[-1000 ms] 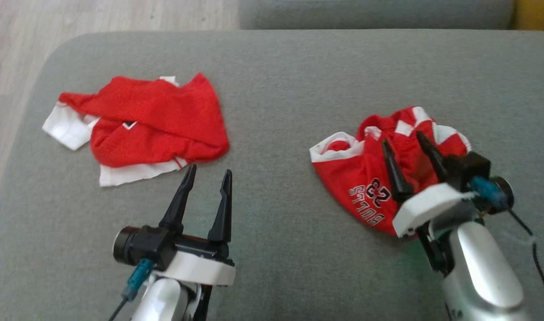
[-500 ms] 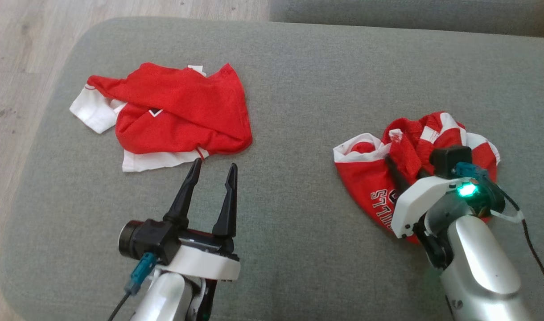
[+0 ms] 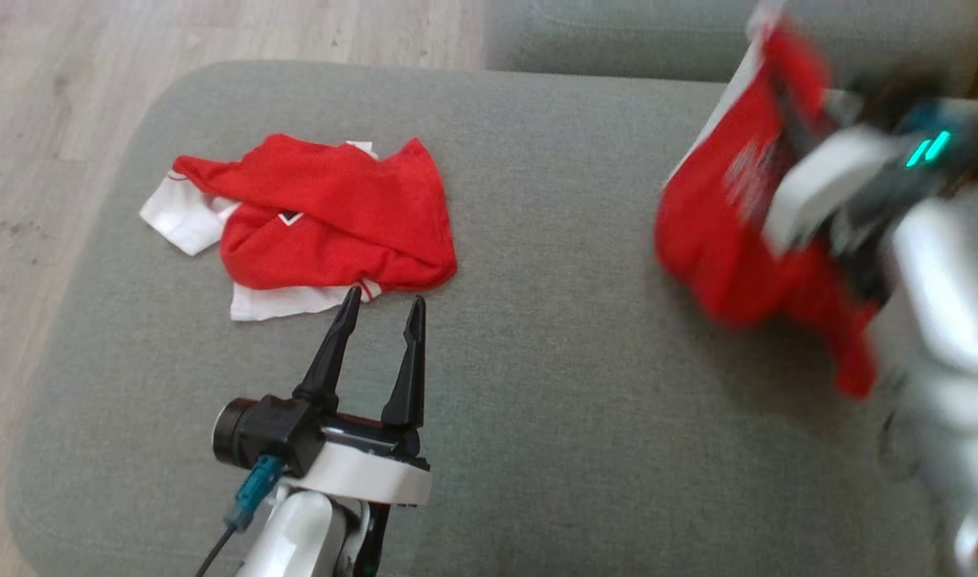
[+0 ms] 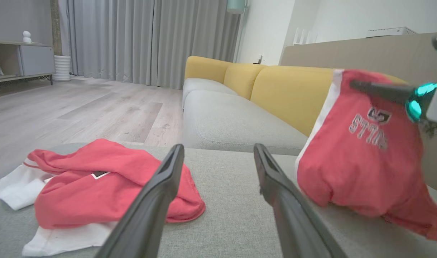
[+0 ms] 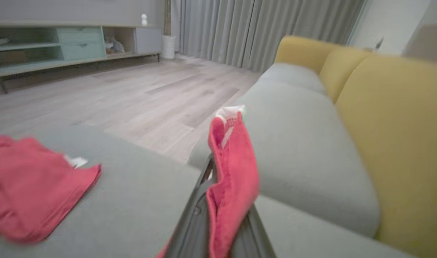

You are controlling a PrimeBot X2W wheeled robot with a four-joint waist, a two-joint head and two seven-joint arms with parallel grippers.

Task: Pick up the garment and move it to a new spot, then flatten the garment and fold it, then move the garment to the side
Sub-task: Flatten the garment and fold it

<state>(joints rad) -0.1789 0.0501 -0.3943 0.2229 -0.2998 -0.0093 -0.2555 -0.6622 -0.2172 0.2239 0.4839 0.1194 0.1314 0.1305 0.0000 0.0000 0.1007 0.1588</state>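
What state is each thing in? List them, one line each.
right end effector: shut on the lettered garment.
lettered garment: lifted, hanging bunched from the right end effector.
left end effector: open, empty, fingertips beside the left-side garment.
left-side garment: crumpled, lying on the grey cushion.

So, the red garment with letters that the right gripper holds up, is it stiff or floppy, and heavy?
Probably floppy: the lettered garment hangs in a loose bulge below the right gripper. Likely light: a pinch on one edge seems to carry it all. Its trailing tail may drag on the cushion.
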